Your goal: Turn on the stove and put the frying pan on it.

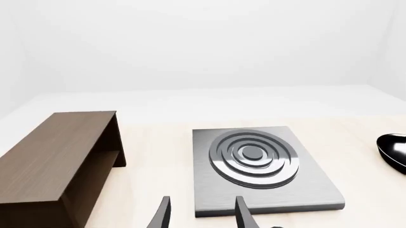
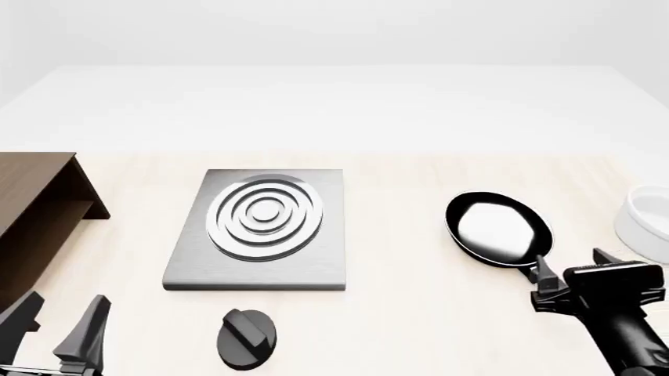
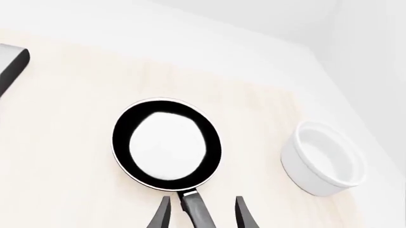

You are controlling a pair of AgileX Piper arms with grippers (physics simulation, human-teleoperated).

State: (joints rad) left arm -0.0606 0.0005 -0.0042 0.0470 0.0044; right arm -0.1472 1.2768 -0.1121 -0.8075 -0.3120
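On a pale wooden surface [image 2: 418,313] sit five separate things: one stove slab, one knob, one frying pan, one bowl and one cabinet. The stove [image 2: 262,227], a flat grey square with raised silver rings, lies left of the surface's middle. Its small round black knob [image 2: 247,338] rests apart from it, toward the near edge. The frying pan [image 2: 500,229] lies flat on the right half, well apart from the stove, with nothing in its glossy pale inside. Its long axis runs from far to near, the thin black handle pointing toward the near right corner. A white bowl [image 2: 646,221] stands at the right edge, with nothing in it. A dark brown cabinet [image 2: 31,211] stands at the left edge.

The right claw [image 3: 197,213] is open, fingers either side of the pan handle without gripping it. The left claw [image 2: 58,325] hangs wide open near the near left corner, holding nothing.
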